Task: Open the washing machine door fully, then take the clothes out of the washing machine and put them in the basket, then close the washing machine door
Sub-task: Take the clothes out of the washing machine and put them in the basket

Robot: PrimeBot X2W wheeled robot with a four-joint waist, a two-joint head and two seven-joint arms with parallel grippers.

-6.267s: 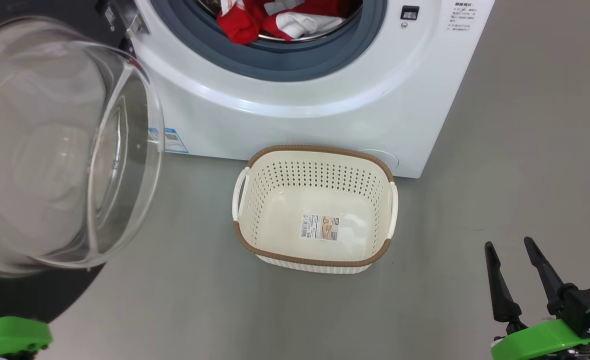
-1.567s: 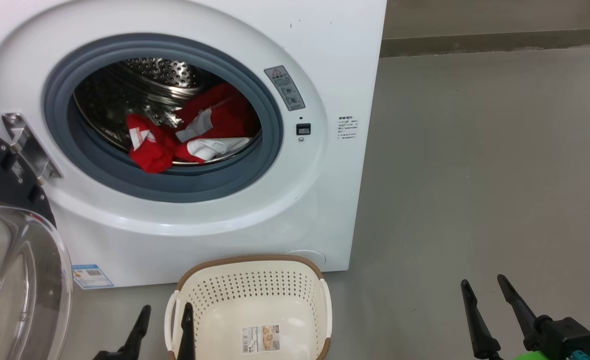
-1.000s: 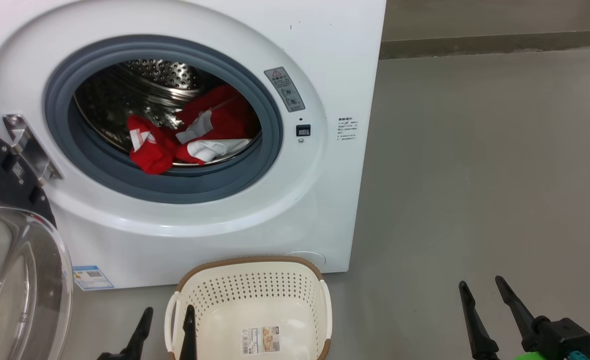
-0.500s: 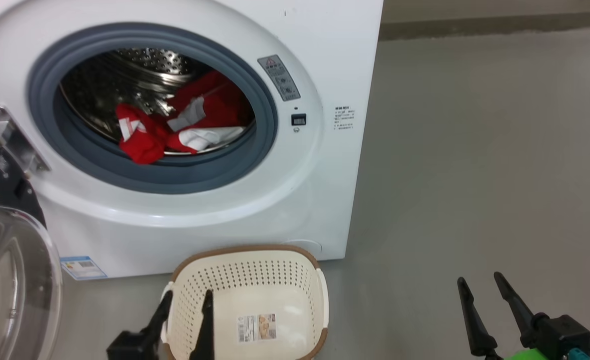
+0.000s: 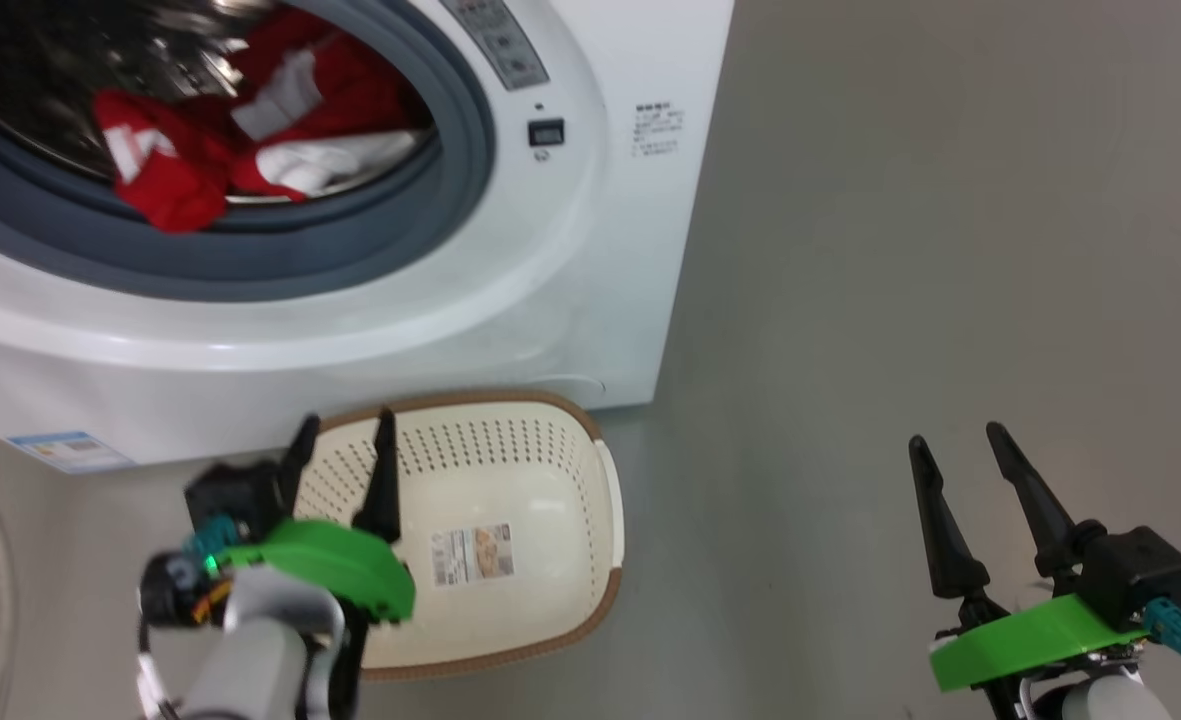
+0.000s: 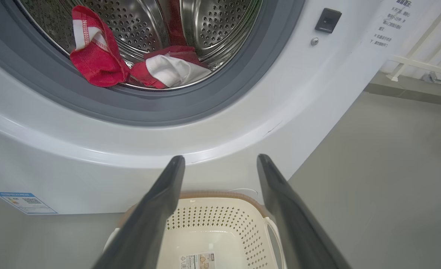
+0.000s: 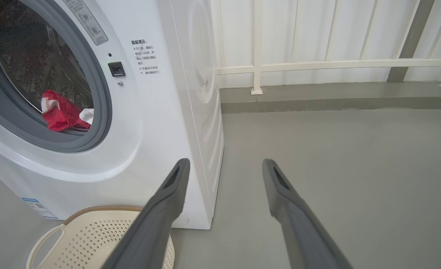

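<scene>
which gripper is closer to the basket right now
Left. The left gripper hangs open right above the basket, at its left side. The right gripper, open too, is well off to the basket's right, over the floor.

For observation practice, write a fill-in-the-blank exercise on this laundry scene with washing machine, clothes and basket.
The soft red and white clothes lie in the white washing machine's perforated steel ____.
The cream perforated plastic basket is ____ of clothes.
On the left gripper, the jaws stand ____.
The right gripper hangs above the grey ____.
Missing words: drum; empty; open; floor.
</scene>
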